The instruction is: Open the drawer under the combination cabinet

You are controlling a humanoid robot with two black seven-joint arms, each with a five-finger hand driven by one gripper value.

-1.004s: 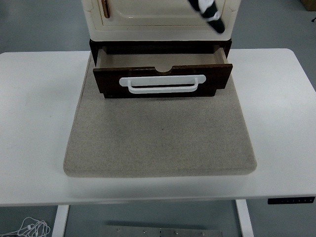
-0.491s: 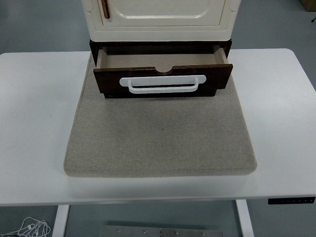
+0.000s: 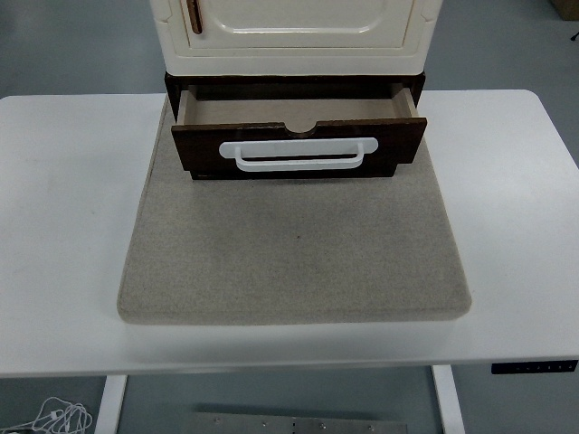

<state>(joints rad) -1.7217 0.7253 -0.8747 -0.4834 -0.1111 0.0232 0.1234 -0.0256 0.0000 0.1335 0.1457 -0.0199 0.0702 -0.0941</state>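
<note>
A cream cabinet (image 3: 294,36) with a closed door stands at the back of the table on a dark brown base. Its dark brown drawer (image 3: 298,145) is pulled out toward me, and the inside looks empty. A white bar handle (image 3: 298,154) runs across the drawer front. Neither of my hands shows in the head view.
The cabinet stands on a grey felt mat (image 3: 294,253) that covers the middle of the white table (image 3: 63,226). A brown door handle (image 3: 193,15) sits at the cabinet's upper left. A control panel (image 3: 534,366) is on the table's front right edge.
One second ago a black and white arm showed at the top right in front of the cabinet door. It has left the picture. The drawer has stayed pulled out.
</note>
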